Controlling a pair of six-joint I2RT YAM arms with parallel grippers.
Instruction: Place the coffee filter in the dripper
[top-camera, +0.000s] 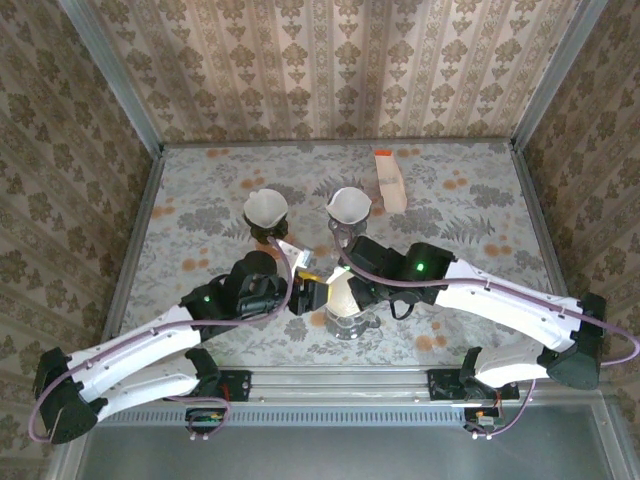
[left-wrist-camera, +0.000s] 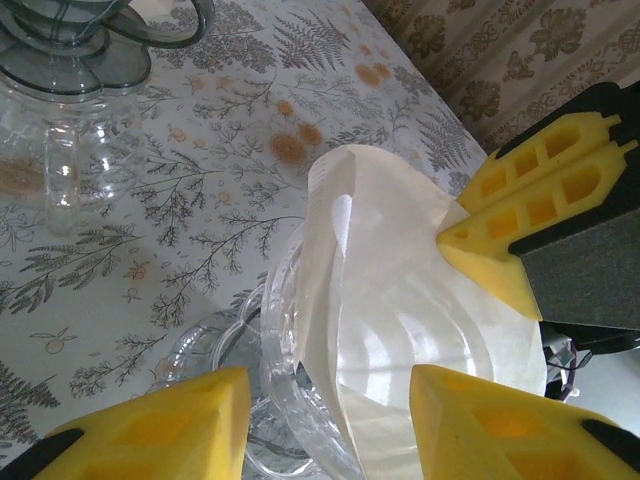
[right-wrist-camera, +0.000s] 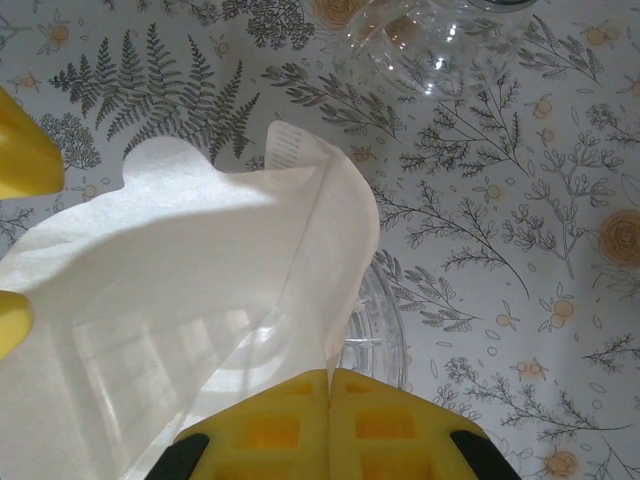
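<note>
Firmly together, the right pincer (right-wrist-camera: 328, 378) clamps the rim of the white coffee filter (right-wrist-camera: 200, 290), which lies partly inside the clear glass dripper (right-wrist-camera: 385, 335) near the middle of the surface's (right-wrist-camera: 480, 210) near edge, while the left pincer (left-wrist-camera: 330, 385) stands apart, straddling both.

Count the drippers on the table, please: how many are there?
3. The back left dripper and the back right dripper stand side by side; the near dripper sits at the front under the coffee filter. None seems hidden.
</note>
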